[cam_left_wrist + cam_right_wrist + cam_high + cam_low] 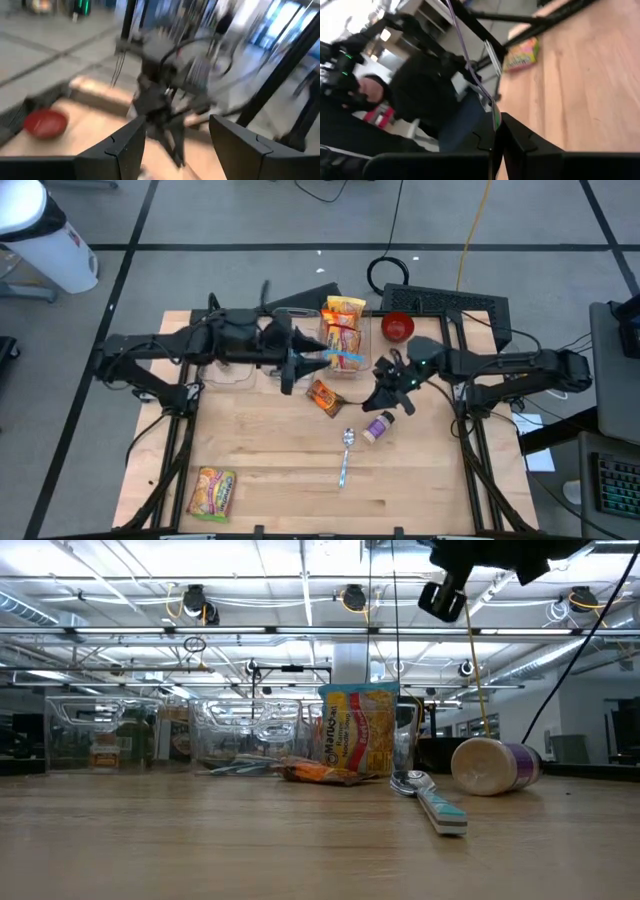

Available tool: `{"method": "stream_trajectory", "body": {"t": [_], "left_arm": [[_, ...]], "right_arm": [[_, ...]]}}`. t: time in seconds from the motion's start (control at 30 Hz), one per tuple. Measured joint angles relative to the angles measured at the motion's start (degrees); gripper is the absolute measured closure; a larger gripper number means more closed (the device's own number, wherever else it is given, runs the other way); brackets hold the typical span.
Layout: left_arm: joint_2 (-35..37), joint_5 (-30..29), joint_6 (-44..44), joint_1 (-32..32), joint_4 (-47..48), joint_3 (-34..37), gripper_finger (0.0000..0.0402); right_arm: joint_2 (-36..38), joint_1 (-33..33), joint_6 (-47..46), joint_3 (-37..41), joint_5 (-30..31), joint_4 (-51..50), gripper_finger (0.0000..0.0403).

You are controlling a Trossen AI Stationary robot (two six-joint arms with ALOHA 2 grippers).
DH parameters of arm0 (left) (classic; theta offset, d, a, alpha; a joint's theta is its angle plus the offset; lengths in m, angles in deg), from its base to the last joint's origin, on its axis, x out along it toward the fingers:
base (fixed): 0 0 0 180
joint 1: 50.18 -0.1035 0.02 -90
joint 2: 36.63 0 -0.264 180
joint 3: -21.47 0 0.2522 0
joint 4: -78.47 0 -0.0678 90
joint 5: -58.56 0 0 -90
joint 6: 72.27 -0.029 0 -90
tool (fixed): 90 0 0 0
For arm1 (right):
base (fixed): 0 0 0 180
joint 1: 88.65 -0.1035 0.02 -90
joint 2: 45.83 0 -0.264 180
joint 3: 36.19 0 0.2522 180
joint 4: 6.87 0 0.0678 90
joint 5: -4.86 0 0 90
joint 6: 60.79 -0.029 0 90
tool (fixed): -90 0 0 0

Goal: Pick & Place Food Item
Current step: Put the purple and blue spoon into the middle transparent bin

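Risk, high view: orange snack packet (324, 396) lies flat mid-worktop between both arms, long axis diagonal, far-left to near-right. Left end effector (293, 368) hovers just left of it, right end effector (388, 392) just right, so the arms could collide if both go for it. Low view: the packet sits low and crumpled, so a thin pinch could slip; spoon (430, 798) and tipped jar (495, 764) lie near enough to get knocked. Left wrist view: fingers wide apart, nothing held. Right wrist view: fingers closed together, holding a thin cord-like thing.
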Motion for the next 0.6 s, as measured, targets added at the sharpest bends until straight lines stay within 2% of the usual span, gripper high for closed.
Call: {"method": "stream_trajectory", "body": {"t": [0.17, 0.4, 0.6], "left_arm": [[-4.6, 1.2, -1.2, -0.6, 12.7, -7.8, 0.0174], [-13.7, 10.4, 0.6, -1.9, 22.9, -15.5, 0.0174], [-20.9, 14.4, 0.0, -2.4, 32.0, -22.3, 0.0174]], "right_arm": [[-2.1, 0.0, 2.7, -0.4, 0.0, -1.6, 0.0401], [-7.2, 0.1, 13.7, -8.4, 0.6, -15.5, 0.0401], [-12.5, 0.1, 26.4, -19.0, 8.8, -32.4, 0.0401]]}}
